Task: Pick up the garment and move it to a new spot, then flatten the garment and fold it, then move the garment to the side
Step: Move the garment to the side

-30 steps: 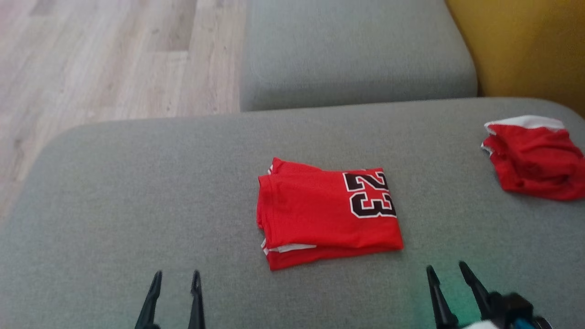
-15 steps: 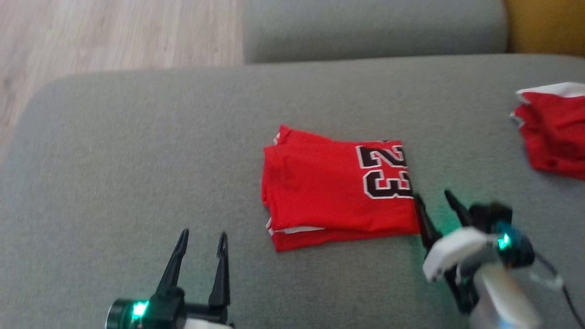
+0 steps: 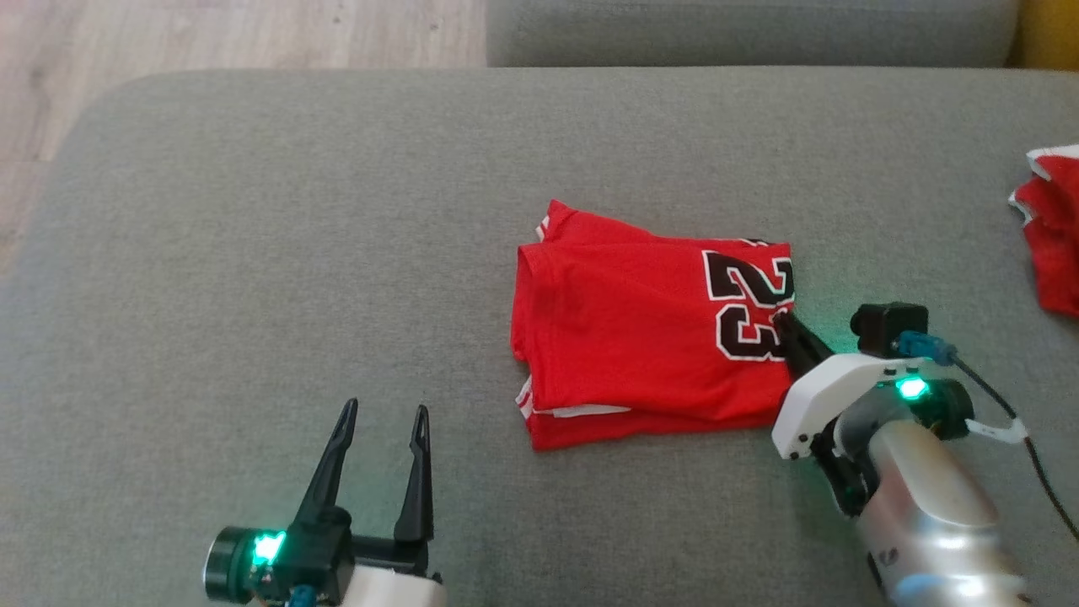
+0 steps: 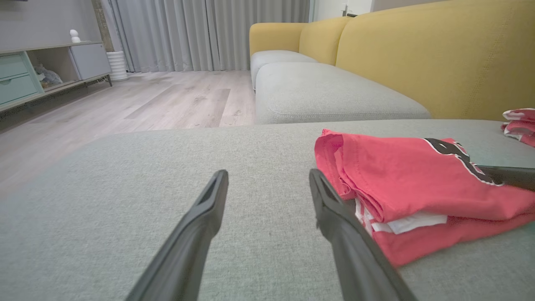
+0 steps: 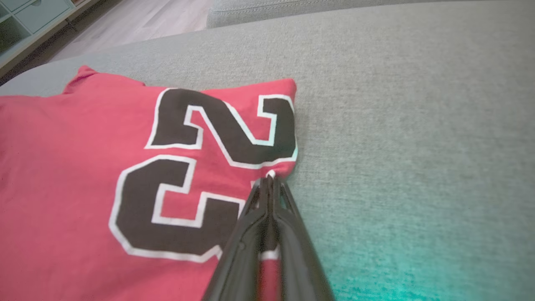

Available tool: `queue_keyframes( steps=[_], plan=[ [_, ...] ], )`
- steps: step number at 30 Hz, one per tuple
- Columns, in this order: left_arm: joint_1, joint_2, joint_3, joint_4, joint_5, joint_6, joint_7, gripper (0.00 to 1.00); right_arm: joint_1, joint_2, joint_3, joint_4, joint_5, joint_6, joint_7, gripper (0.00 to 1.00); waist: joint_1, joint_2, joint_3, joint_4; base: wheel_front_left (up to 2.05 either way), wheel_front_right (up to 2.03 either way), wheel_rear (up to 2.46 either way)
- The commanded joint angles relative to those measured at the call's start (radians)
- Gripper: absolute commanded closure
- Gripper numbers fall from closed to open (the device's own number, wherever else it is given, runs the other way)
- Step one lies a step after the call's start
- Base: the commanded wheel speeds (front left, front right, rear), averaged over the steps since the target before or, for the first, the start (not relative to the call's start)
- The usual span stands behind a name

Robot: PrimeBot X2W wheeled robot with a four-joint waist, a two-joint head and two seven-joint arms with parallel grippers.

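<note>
From the head camera, a red garment (image 3: pixel 624 337) lies folded in a rough rectangle near the middle of a grey sofa seat (image 3: pixel 253 211). It has a black, white-edged number 23 (image 3: pixel 750 308) at its right end and a strip of white showing between the layers along its near edge. The left claw (image 3: pixel 385 409) rests low over the seat, near the garment's near-left corner but apart from it, with its two dark fingers spread and nothing between them. The right claw (image 3: pixel 786 320) meets the garment's right edge just beside the numerals. A second red piece of clothing (image 3: pixel 1049 236) with white trim lies well apart at the seat's right edge. Pale wood floor (image 3: pixel 211 34) and another grey cushion (image 3: pixel 742 29) lie beyond.

The left wrist camera looks between its own parted fingers across the seat. The garment's stacked layers sit just to the right, and one dark finger of the other arm rests on their far end. Across the floor stands a cabinet (image 4: pixel 25 77); its open cubby (image 4: pixel 52 69) holds something greyish, too small to make out. Grey curtains (image 4: pixel 200 33) and a yellow backrest (image 4: pixel 439 54) stand behind.

The right wrist camera shows its fingers pressed together on the garment's edge beside the 23, with a sliver of red and white cloth pinched between them.
</note>
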Motion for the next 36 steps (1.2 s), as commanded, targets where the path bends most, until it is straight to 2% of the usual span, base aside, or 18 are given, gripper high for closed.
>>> queue_keyframes(
  steps=[1, 7, 15, 16, 25, 32, 34, 36],
  plan=[
    [-0.042, -0.006, 0.027, -0.035, -0.011, 0.01, -0.008, 0.0, -0.025, -0.023, 0.02, -0.022, 0.005, -0.001, -0.018, 1.0, -0.0001, 0.0, 0.011, -0.012, 0.0, 0.0, 0.0],
    [-0.066, -0.006, 0.02, -0.041, -0.018, 0.018, -0.008, 0.0, -0.1, -0.102, 0.008, -0.088, -0.01, -0.001, -0.023, 1.0, -0.0001, 0.0, 0.05, -0.054, 0.0, 0.0, 0.0],
    [-0.117, -0.006, -0.001, -0.04, -0.027, 0.025, -0.008, 0.0, -0.212, -0.276, -0.039, -0.206, -0.068, -0.001, 0.051, 1.0, -0.0001, 0.0, 0.116, -0.091, 0.0, 0.0, 0.0],
    [-0.117, -0.006, -0.001, -0.04, -0.027, 0.025, -0.008, 0.0, -0.212, -0.276, -0.039, -0.206, -0.068, -0.001, 0.051, 1.0, -0.0001, 0.0, 0.116, -0.091, 0.0, 0.0, 0.0],
    [-0.161, -0.006, -0.016, -0.03, -0.036, 0.025, -0.008, 0.0, -0.285, -0.5, -0.096, -0.367, -0.123, -0.001, 0.211, 1.0, -0.0001, 0.0, 0.174, -0.103, 0.0, 0.0, 0.0],
    [-0.194, -0.006, -0.038, -0.028, -0.055, 0.028, -0.008, 0.0, -0.235, -0.663, -0.17, -0.467, -0.119, -0.001, 0.353, 1.0, -0.0001, 0.0, 0.213, -0.085, 0.0, 0.0, 0.0],
    [-0.201, -0.006, -0.043, -0.029, -0.064, 0.03, -0.008, 0.0, -0.213, -0.694, -0.204, -0.477, -0.12, -0.001, 0.368, 0.0, -0.0001, 0.0, 0.219, -0.079, 0.0, 0.0, 0.0],
    [-0.207, -0.006, -0.045, -0.029, -0.069, 0.034, -0.008, 0.0, -0.183, -0.709, -0.239, -0.477, -0.128, -0.001, 0.377, 0.0, -0.0001, 0.0, 0.218, -0.071, 0.0, 0.0, 0.0]
  ],
)
